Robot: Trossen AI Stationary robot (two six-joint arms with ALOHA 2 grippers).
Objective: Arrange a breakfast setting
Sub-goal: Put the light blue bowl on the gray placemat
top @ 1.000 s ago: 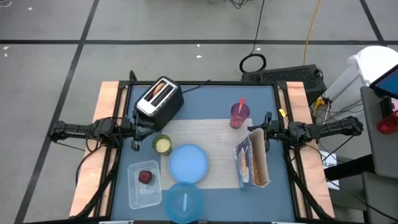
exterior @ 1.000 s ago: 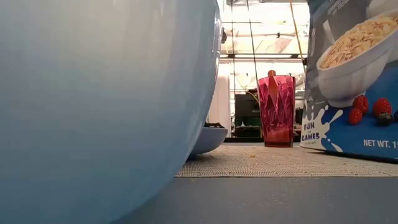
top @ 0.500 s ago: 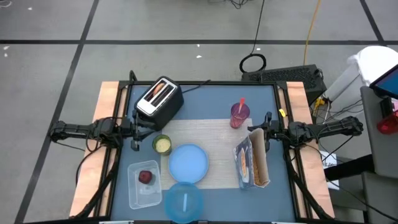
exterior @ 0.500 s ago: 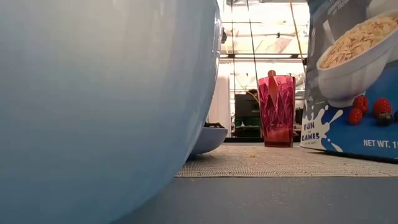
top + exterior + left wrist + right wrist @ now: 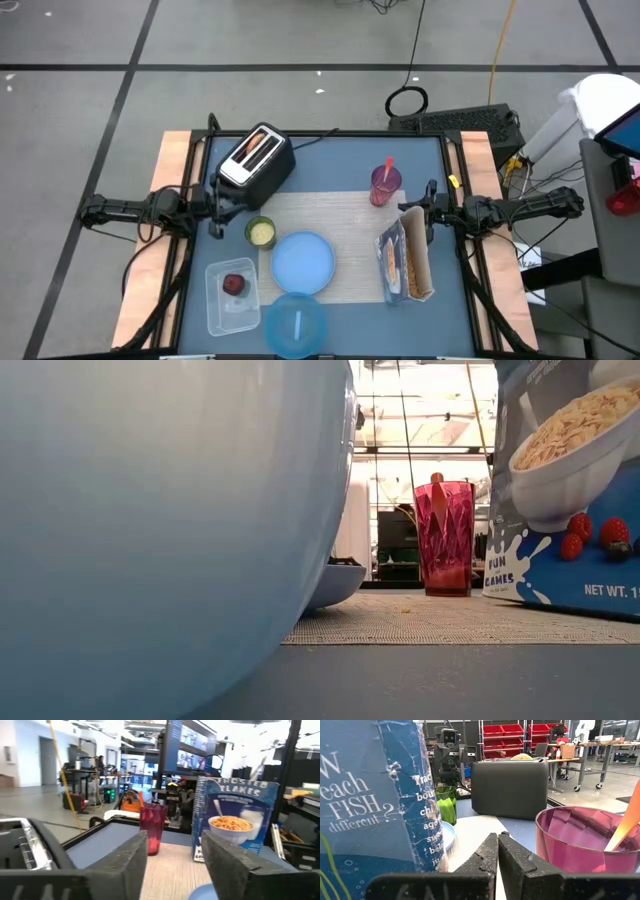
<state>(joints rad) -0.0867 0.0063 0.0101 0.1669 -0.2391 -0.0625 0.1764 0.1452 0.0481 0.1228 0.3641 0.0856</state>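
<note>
Left gripper (image 5: 216,232) moving slowly, jaws opening, seemingly empty; right gripper (image 5: 412,214) idle, jaws closed, empty.

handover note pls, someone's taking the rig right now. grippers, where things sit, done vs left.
Left gripper: open, empty, at the table's left edge by the toaster.
Right gripper: shut, empty, at the right edge beside the cereal box.
On the placemat: plate, cup with the spoon in it, cereal box.
Off the mat: bowl at the front edge, fruit in a clear container.
Left, likely: bowl and fruit.
</note>
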